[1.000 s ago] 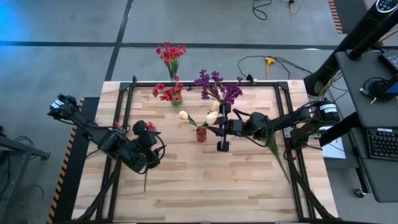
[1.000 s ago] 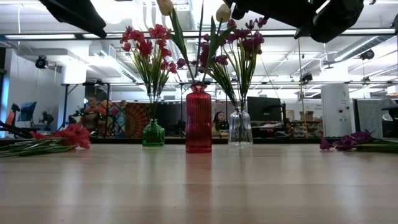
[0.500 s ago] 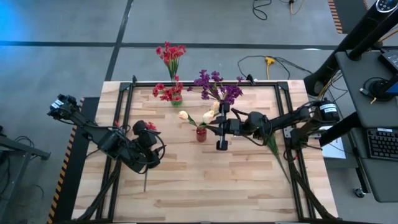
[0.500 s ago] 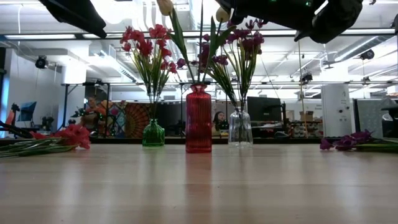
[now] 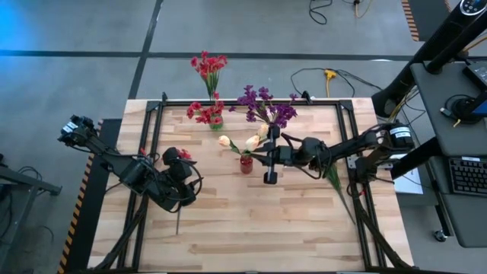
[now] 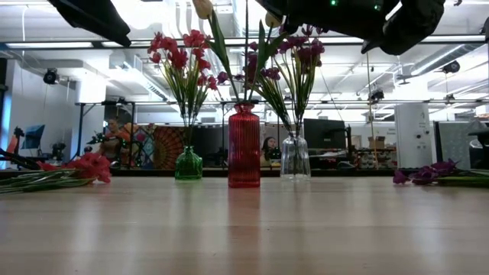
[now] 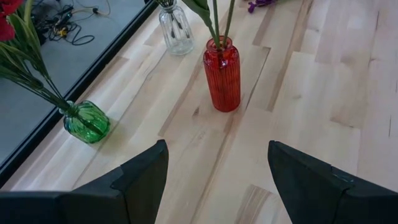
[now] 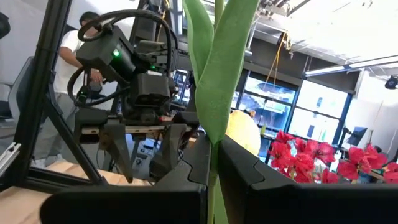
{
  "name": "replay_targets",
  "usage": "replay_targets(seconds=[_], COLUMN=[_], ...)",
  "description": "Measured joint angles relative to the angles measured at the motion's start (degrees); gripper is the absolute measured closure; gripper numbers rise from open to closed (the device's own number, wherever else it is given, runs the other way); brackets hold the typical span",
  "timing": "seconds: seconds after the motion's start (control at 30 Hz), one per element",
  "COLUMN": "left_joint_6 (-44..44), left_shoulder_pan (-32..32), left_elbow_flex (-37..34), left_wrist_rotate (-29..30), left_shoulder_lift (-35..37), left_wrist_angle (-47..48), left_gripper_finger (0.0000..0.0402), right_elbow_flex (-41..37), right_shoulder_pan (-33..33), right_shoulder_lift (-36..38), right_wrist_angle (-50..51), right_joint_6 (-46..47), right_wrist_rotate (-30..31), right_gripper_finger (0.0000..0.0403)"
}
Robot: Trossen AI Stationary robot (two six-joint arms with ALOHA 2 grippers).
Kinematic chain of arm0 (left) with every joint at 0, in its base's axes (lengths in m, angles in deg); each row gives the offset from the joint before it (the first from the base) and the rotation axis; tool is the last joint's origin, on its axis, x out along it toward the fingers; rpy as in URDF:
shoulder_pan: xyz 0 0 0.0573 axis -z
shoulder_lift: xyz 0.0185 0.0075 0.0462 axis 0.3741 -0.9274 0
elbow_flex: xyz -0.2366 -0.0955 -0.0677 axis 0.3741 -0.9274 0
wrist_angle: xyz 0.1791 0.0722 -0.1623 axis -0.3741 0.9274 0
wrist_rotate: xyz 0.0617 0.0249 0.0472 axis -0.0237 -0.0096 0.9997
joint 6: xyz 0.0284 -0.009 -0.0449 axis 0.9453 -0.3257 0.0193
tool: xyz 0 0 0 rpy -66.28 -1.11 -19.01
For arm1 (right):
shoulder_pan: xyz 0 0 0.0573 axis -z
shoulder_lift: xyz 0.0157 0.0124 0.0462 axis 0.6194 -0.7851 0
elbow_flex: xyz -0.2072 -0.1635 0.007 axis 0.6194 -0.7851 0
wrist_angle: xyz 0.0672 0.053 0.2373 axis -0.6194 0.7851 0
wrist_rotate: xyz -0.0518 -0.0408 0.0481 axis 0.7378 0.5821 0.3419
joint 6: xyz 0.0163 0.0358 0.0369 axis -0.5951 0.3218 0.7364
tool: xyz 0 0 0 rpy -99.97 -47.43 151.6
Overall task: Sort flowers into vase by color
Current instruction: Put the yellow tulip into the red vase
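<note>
Above red vase (image 5: 246,164) | right pincer (image 5: 267,155) clenched on cream flower stem (image 8: 214,180)

The counter (image 7: 323,93) is shown as pale planked wood with a smooth, matt finish. The red vase (image 7: 222,73), ribbed, the green vase (image 7: 87,121) and the clear vase (image 7: 174,28) are rendered in glossy glass. The left claw (image 7: 217,180) is finished in matt dark plastic.
</note>
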Motion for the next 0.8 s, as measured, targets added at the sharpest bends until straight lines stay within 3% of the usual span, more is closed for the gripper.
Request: replay_targets(seconds=[0.2, 0.37, 0.67, 0.8], left_joint_6=[0.0, 0.0, 0.0, 0.0], left_shoulder_pan=[0.0, 0.0, 0.0, 0.0], left_elbow_flex=[0.0, 0.0, 0.0, 0.0], left_wrist_rotate=[0.0, 0.0, -0.02, -0.02], left_shoulder_lift=[0.0, 0.0, 0.0, 0.0], left_wrist_angle=[-0.01, -0.02, 0.0, 0.0], left_gripper_finger=[0.0145, 0.0145, 0.0145, 0.0145], right_elbow_flex=[0.24, 0.26, 0.26, 0.26], right_shoulder_pan=[0.0, 0.0, -0.02, -0.11], right_shoulder_lift=[-1.17, -1.49, -1.58, -1.58], right_wrist_angle=[-0.02, -0.04, -0.01, -0.03], right_joint_6=[0.02, 0.22, 0.34, 0.91], right_wrist_rotate=[0.13, 4.52, 4.52, 4.55], right_gripper_finger=[0.039, 0.039, 0.0389, 0.0367])
